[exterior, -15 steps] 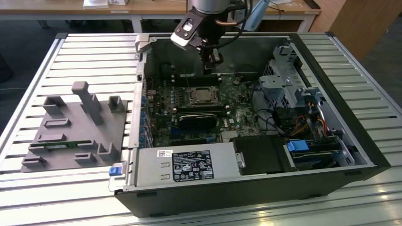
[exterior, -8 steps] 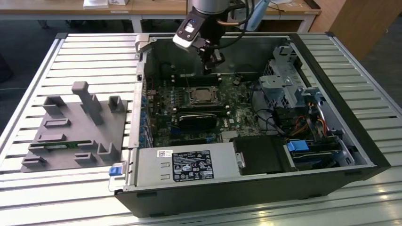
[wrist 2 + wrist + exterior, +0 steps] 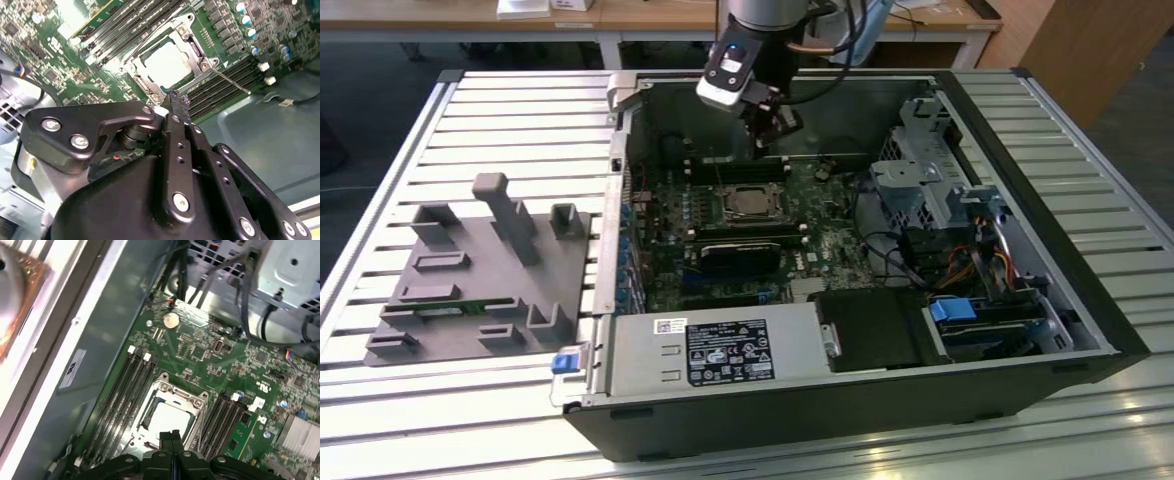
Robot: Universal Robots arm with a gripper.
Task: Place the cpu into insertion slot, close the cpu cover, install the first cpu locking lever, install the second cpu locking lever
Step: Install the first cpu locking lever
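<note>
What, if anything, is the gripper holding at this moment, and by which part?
Nothing is held: the black gripper is shut and empty, close to the thin silvery square cpu cover that frames the pale silver square cpu.

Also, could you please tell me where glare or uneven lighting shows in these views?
Second wrist view: the cpu face is washed out almost white. First wrist view: the area beyond the case wall is blown out, while the board is evenly lit. Exterior view: light streaks glare off the slatted table, and the case interior is darker.
</note>
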